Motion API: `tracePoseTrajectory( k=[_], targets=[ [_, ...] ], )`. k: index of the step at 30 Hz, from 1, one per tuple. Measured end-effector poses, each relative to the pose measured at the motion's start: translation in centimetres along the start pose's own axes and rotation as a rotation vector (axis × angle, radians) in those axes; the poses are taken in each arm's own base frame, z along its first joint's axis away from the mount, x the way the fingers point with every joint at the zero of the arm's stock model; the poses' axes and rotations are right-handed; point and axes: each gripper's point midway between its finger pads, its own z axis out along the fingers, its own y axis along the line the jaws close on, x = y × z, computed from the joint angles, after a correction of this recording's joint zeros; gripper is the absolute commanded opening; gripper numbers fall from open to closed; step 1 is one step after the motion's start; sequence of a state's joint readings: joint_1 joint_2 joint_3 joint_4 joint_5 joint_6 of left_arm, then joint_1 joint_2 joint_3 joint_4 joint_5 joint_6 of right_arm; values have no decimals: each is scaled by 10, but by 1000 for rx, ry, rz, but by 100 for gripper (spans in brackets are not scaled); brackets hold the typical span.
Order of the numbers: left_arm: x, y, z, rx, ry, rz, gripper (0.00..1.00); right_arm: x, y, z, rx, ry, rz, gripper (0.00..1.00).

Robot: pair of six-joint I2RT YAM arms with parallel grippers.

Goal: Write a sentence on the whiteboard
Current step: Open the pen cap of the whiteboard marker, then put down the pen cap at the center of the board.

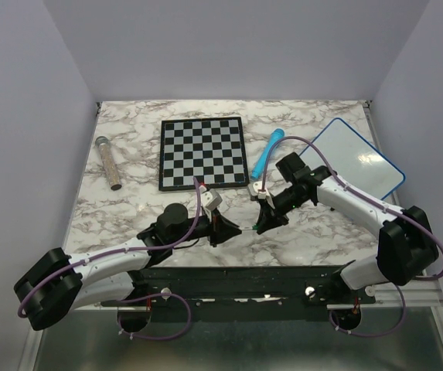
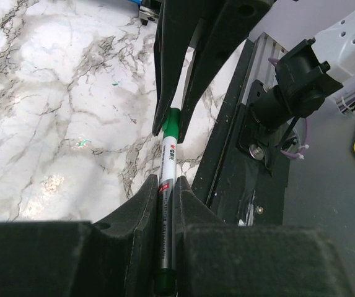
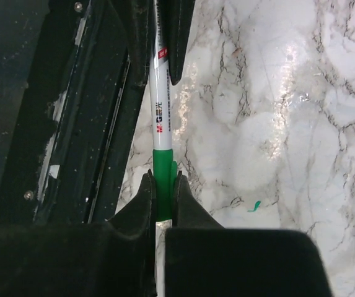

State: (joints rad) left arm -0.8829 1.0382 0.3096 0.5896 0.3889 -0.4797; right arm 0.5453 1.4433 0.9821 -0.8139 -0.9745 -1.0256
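A green-capped whiteboard marker (image 2: 168,154) is held level between my two grippers, low over the marble table near its front edge. My left gripper (image 2: 165,182) is shut on the marker's grey-and-white barrel. My right gripper (image 3: 163,179) is shut on the marker's green cap (image 3: 162,185). In the top view the left gripper (image 1: 225,229) and right gripper (image 1: 264,220) face each other tip to tip. The whiteboard (image 1: 356,158), white with a blue rim, lies at the back right, beyond the right arm. I see no green writing on it.
A black-and-white checkered board (image 1: 202,152) lies at the back middle. A blue cylinder (image 1: 268,152) lies beside it and a grey glittery cylinder (image 1: 109,162) at the left. Small green ink marks (image 3: 254,205) dot the marble. A black rail (image 2: 227,161) runs along the front edge.
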Motion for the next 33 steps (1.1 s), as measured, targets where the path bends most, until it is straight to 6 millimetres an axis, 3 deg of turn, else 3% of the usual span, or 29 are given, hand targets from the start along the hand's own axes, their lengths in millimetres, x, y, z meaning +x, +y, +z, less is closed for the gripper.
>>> tracePoseTrajectory(
  k=[9,13,18,27,31,33],
  targets=[
    [-9,2,-14,-47,-22,79,0,-4,-7,0,16,10,-48,0],
    [-22,7,-29,-106,-85,142,0,16,-24,-17,95,57,-1,1],
    [-30,14,-32,-149,-113,172,0,35,-35,-29,157,102,42,0],
    [-32,35,-39,-280,-147,99,0,98,-62,-30,265,323,171,27],
    [-33,41,-46,-323,-190,52,0,113,-66,-33,291,385,210,54],
    [-35,42,-49,-337,-207,38,0,118,-66,-34,298,407,229,59]
  ],
)
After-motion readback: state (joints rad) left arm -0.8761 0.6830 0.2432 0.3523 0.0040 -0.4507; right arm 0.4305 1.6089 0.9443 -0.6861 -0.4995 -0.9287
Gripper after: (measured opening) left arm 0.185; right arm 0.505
